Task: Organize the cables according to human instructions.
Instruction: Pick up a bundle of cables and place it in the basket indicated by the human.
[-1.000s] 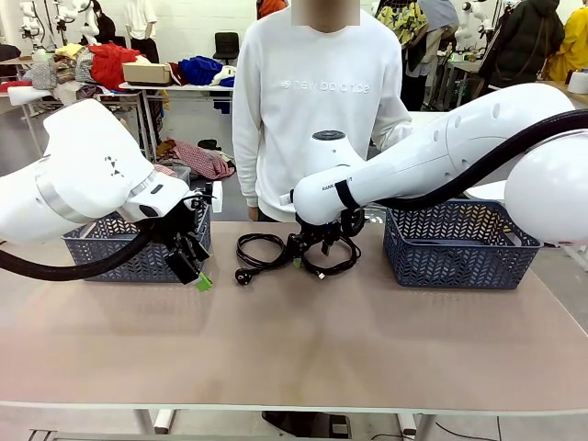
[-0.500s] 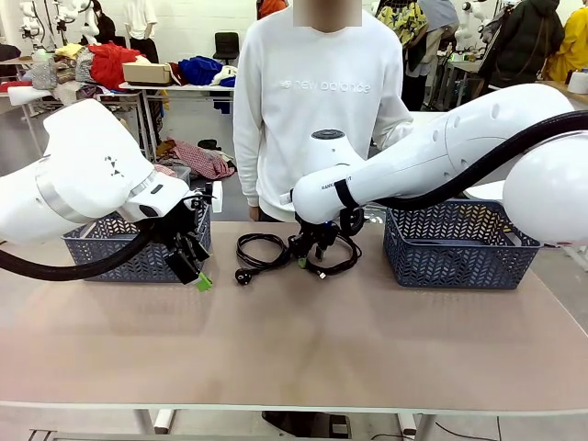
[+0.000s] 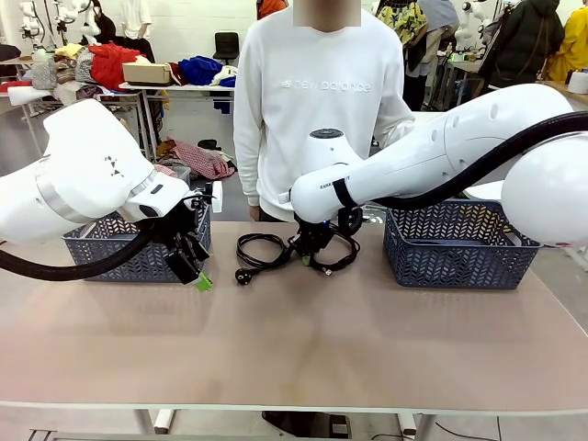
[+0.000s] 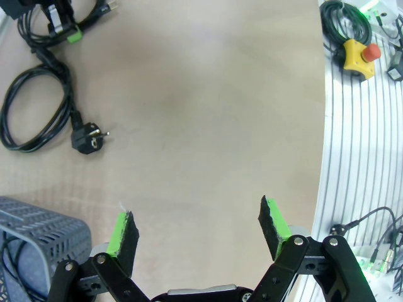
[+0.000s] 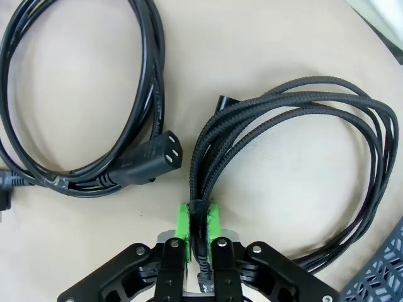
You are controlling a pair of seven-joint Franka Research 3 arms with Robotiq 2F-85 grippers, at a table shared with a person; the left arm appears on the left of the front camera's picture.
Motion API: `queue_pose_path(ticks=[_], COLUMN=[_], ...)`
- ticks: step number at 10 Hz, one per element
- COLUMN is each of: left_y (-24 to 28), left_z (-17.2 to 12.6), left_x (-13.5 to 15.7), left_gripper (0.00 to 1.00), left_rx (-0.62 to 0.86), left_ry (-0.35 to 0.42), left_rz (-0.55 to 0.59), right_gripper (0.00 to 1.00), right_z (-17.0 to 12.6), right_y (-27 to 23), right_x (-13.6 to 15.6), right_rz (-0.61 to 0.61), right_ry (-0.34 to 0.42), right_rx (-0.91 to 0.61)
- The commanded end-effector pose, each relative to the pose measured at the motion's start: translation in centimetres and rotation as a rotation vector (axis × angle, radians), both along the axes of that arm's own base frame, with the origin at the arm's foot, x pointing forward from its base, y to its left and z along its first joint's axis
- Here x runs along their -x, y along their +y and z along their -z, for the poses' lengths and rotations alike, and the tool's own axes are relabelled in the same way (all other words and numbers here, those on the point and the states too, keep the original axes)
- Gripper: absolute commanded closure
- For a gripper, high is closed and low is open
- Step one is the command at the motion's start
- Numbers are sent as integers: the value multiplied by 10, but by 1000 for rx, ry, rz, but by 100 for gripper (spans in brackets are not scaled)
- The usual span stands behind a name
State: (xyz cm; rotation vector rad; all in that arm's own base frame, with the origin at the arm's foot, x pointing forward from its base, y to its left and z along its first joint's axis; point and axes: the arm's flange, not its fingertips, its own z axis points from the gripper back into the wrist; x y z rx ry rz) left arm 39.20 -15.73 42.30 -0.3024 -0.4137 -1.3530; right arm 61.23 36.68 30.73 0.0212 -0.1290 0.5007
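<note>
1. The braided cord point(image 5: 296, 119) (a bundle of several loops) was seen lying on the table point(image 3: 303, 349), just to the left of the right basket point(image 3: 457, 246).
2. The right gripper point(image 5: 198, 217) was clamped on one gathered end of that bundle, with the strands pinched from both sides.
3. The smooth cord point(image 5: 82, 94) was laid in a loop farther left of the right basket, just beside the braided cord. Its moulded connector point(image 5: 154, 154) was turned toward the braided strands. Its round plug point(image 4: 88, 139) was rested flat on the table.
4. The left gripper point(image 4: 198, 229) was held over the table, well to the left of the right basket. Its fingers were spread wide, with nothing between them.
5. The left basket point(image 3: 119, 246) was set well apart from the right basket, just behind the left gripper.
6. A person point(image 3: 317, 110) in a white sweatshirt was seen behind the table, to the left of the right basket.
</note>
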Motion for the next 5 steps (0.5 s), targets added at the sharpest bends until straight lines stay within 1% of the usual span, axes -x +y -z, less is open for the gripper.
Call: queue_pose_path(ticks=[1,3,5], left_y=[2,2,2], left_z=[-1,-1,-1], left_x=[1,1,1], left_gripper=[0,0,0], left_rx=[1,1,1], left_ry=[8,8,8], left_rz=[-3,-3,-3], right_gripper=[100,100,100], right_z=[0,-1,-8], right_y=[1,-2,-8], right_x=[-3,-5,-8], right_rz=[88,148,213], right_ry=[3,15,-24], right_rx=[14,15,50])
